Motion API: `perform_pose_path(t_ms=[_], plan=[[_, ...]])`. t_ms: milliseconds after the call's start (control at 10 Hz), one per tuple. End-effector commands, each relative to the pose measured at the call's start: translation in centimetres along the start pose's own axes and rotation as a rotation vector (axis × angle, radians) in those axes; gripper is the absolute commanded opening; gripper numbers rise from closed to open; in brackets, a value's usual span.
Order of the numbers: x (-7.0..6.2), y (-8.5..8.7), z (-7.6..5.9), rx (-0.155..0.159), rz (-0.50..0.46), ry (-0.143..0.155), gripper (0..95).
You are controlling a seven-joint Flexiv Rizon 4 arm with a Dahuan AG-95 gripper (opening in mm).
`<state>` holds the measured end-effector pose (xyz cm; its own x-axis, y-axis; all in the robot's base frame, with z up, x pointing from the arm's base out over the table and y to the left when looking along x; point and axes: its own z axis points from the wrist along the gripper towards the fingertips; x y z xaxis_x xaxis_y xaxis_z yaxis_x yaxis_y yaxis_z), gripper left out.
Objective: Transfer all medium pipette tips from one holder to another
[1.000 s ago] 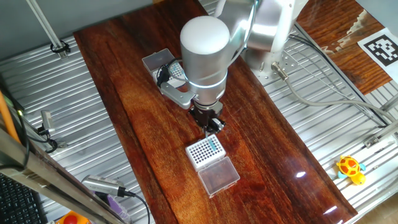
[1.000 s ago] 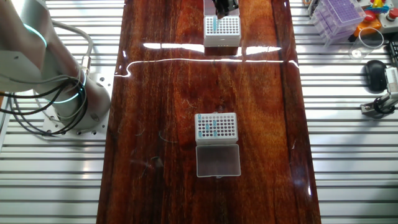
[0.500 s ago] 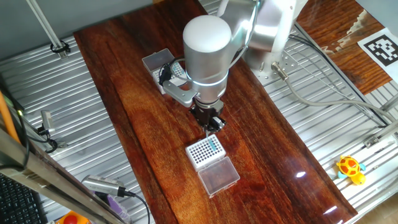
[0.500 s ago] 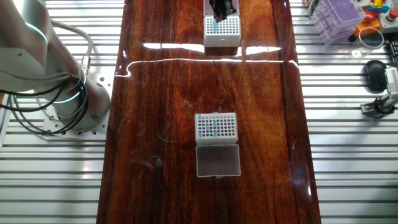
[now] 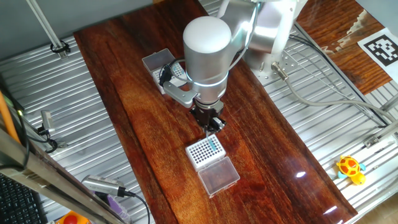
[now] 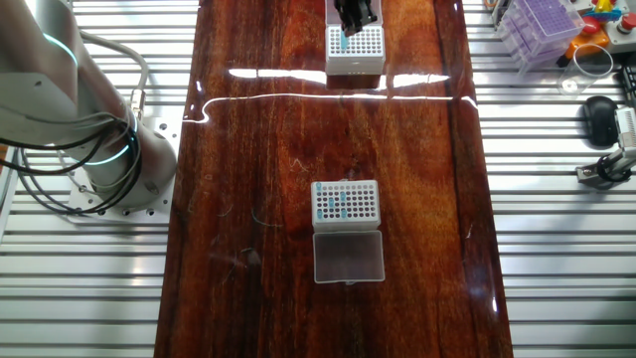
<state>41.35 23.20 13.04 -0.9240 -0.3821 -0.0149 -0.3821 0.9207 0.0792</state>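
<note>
gripper (image 5: 212,127) poised just above a rack (image 5: 204,150) holding medium pipette tips (image 5: 214,144). jaw opening and any held tip cannot be told.

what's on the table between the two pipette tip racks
Nothing: in the other fixed view only bare wood table with glare lies between the far rack and the near rack.

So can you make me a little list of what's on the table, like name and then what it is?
gripper: above one corner of a rack, open or shut hard to tell
rack under gripper: white, a few teal tips at one corner, clear lid open flat
other rack: mid-table, several teal tips scattered in its grid, clear lid open flat
table: dark shiny wood
yellow toy: off the wood, on the metal slats
</note>
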Motion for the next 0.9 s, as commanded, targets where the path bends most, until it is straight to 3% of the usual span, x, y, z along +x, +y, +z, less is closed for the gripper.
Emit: perform_pose_path(t_ms=[100,900], plan=[[-0.04,0.06,0.08,0.001,0.001,-0.001,0.0],[-0.18,0.1,0.68,0.0,-0.001,-0.005,0.0]])
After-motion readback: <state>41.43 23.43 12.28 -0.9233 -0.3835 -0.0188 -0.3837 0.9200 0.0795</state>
